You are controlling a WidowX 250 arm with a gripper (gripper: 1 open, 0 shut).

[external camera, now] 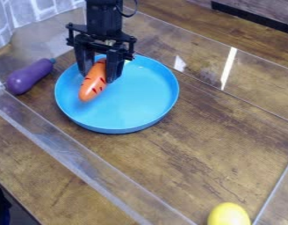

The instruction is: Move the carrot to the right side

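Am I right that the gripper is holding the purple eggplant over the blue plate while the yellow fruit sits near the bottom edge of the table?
Not quite: the gripper is shut on the carrot, not the eggplant, which lies on the table left of the blue plate. The camera view shows this. The yellow fruit does sit near the bottom edge.
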